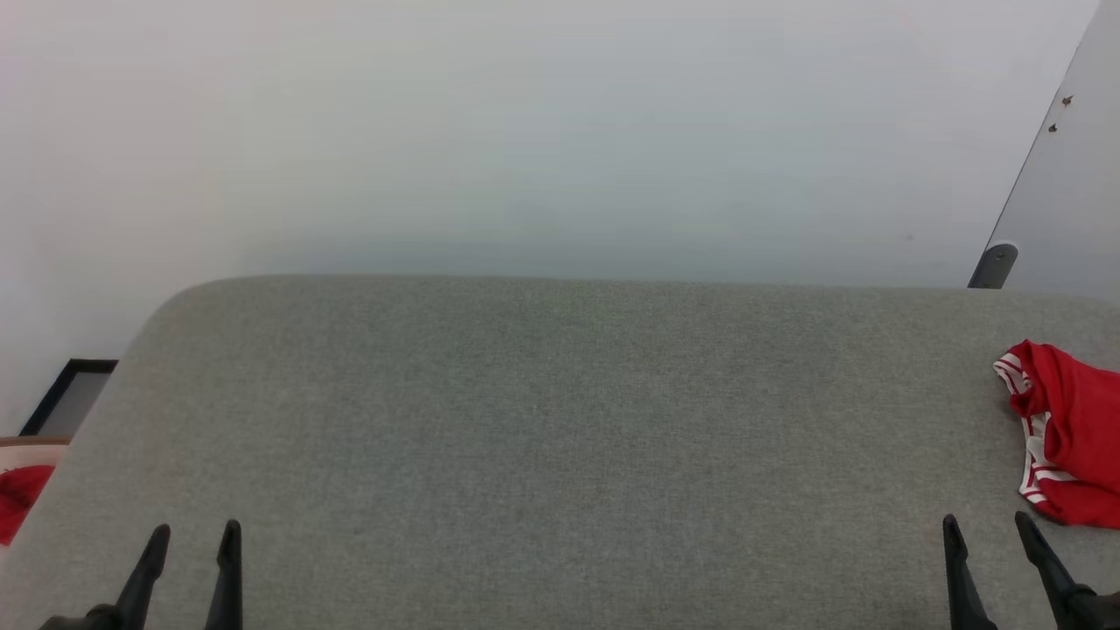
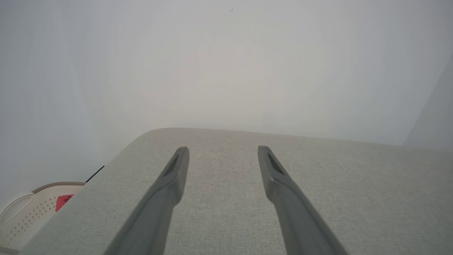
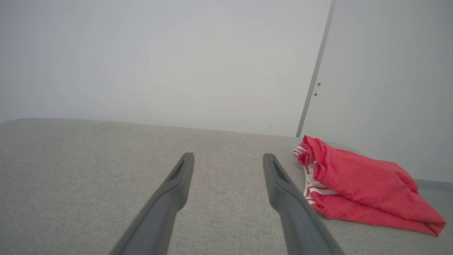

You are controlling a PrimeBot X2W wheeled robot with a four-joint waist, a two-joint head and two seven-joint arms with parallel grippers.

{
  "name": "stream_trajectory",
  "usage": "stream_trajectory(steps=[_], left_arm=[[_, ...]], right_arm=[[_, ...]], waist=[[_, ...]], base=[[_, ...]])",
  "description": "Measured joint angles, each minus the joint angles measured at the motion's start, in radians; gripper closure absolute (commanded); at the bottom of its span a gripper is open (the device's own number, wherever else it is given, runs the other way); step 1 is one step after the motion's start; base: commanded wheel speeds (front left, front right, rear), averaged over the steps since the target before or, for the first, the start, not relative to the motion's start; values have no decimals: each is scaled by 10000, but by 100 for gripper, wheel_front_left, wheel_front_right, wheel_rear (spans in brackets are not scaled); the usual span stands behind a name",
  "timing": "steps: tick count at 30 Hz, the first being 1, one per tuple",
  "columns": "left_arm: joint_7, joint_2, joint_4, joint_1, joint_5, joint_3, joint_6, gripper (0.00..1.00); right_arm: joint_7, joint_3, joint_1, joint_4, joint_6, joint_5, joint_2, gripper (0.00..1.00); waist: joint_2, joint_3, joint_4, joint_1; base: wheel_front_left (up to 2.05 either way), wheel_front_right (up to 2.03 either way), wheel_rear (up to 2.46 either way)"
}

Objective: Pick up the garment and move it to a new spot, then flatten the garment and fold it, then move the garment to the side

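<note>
Out past the left side of your left gripper (image 1: 197, 527), off the edge of the cushion, sits a cream perforated plastic basket (image 2: 24, 216) with a small scrap of red cloth (image 2: 63, 201) in it. That scrap is cut off at the frame edge, so it may be a rag, but you cannot be sure from here.

Your left gripper's two long dark fingers (image 2: 170, 184) stand apart with nothing between them, and they hover well above the broad grey woven-fabric padded surface (image 1: 560, 420). Bare grey fabric runs ahead of the jaws to the rounded far edge and the pale wall beyond.

Your right gripper (image 1: 985, 518) is likewise spread wide and holds nothing. In the right wrist view its fingertips (image 3: 272, 166) point across the same grey fabric.

The garment (image 3: 361, 180), a bright red soft shirt with white trim and thin red-and-white stripes, lies crumpled on the surface just ahead of the right jaws and to their right. Its striped edge is near the right-hand finger but not touching it. Beyond the garment, a pale grey flat wall panel (image 3: 389, 71) rises.
</note>
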Motion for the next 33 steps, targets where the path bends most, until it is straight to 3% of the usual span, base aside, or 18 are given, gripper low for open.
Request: stream_trajectory(steps=[13,14,19,33], left_arm=[[0,0,-25,157,98,-96,-31,0],[0,-15,-15,165,98,-104,-29,100],[125,-401,426,327,2,-240,-29,100],[788,-803,627,-101,-2220,-174,-29,100]], right_arm=[[-58,-44,93,-69,0,-113,174,0],[-58,-42,95,-52,0,-113,176,100],[59,-42,196,449,0,-38,268,100],[715,-82,-134,619,0,2792,311,100]], waist=[[0,13,11,0],[0,9,13,0],[0,18,9,0],[0,141,-57,0]], base=[[0,0,0],[0,0,0],[0,0,0],[0,0,0]])
